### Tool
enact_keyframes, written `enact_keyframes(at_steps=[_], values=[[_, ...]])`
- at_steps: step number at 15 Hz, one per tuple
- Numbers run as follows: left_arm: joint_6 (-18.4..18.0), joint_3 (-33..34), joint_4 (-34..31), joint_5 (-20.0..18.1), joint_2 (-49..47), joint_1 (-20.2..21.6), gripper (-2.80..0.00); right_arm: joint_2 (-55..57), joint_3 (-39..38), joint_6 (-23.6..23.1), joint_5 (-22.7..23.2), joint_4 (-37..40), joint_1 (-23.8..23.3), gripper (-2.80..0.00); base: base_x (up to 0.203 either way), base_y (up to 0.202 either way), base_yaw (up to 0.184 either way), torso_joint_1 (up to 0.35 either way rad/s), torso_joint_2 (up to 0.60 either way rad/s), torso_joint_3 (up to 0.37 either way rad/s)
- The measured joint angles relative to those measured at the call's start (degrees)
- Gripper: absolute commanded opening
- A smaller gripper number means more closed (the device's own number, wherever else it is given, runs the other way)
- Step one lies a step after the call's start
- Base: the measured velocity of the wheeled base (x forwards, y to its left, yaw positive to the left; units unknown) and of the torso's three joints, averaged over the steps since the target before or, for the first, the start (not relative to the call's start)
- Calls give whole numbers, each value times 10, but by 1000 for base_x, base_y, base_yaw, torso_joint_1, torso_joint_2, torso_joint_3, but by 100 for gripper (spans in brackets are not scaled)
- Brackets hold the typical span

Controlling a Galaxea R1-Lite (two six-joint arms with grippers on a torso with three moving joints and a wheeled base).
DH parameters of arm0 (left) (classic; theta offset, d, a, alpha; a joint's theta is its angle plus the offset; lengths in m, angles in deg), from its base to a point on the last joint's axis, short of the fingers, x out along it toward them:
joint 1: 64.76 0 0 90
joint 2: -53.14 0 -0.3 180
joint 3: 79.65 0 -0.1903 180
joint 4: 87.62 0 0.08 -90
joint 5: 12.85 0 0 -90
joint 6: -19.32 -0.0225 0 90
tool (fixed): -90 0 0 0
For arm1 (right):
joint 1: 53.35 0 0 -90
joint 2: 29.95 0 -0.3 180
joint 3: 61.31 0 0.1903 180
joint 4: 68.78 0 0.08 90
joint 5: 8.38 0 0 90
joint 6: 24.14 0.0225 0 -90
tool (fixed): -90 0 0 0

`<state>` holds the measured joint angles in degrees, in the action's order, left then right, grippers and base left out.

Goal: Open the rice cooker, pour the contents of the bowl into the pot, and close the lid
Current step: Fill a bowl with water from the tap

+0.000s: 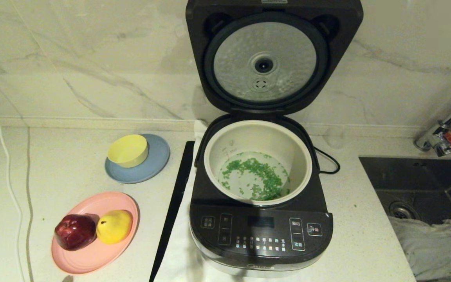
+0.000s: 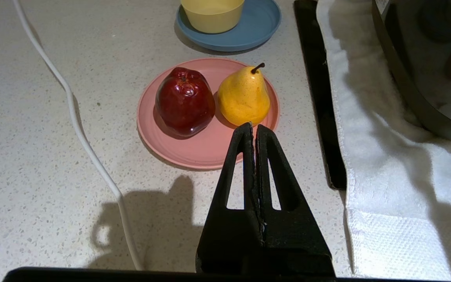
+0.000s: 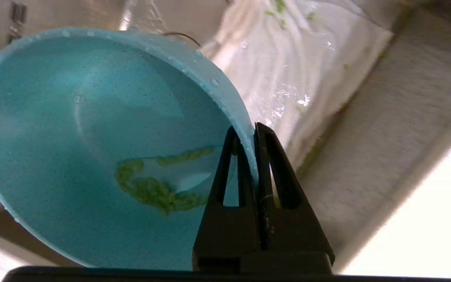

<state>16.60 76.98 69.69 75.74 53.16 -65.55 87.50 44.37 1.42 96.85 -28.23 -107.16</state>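
Observation:
The dark grey rice cooker (image 1: 260, 231) stands open on the counter, its lid (image 1: 274, 58) upright and showing the silver dimpled plate. In the cream pot (image 1: 257, 128) green chopped contents (image 1: 257, 176) lie scattered in a little water. No arm shows in the head view. In the right wrist view my right gripper (image 3: 251, 131) is shut on the rim of the tilted teal bowl (image 3: 73, 137), held over the sink's white cloth (image 3: 288, 70). A smear of green bits (image 3: 151, 192) clings inside the bowl. My left gripper (image 2: 254, 127) is shut and holds nothing, well above the counter near the pink plate (image 2: 194, 150).
An apple (image 1: 75, 232) and a pear (image 1: 114, 226) lie on the pink plate. A yellow bowl (image 1: 127, 150) sits on a blue plate (image 1: 157, 164). A black strip (image 1: 174, 203) and white towel (image 2: 386, 156) border the cooker. The sink (image 1: 425, 180) and faucet (image 1: 444, 125) are right; a white cable (image 1: 2, 156) runs left.

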Motion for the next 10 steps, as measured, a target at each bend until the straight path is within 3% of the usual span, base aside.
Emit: enact_keyframes(at_steps=[6, 10], values=[[0, 0, 0, 0, 0, 0, -280, 24, 32, 4, -2, 1, 16, -280, 0, 0, 0, 0, 0, 0], [0, 0, 0, 0, 0, 0, -280, 4, 2, 2, -1, 8, 19, -280, 0, 0, 0, 0, 0, 0]])
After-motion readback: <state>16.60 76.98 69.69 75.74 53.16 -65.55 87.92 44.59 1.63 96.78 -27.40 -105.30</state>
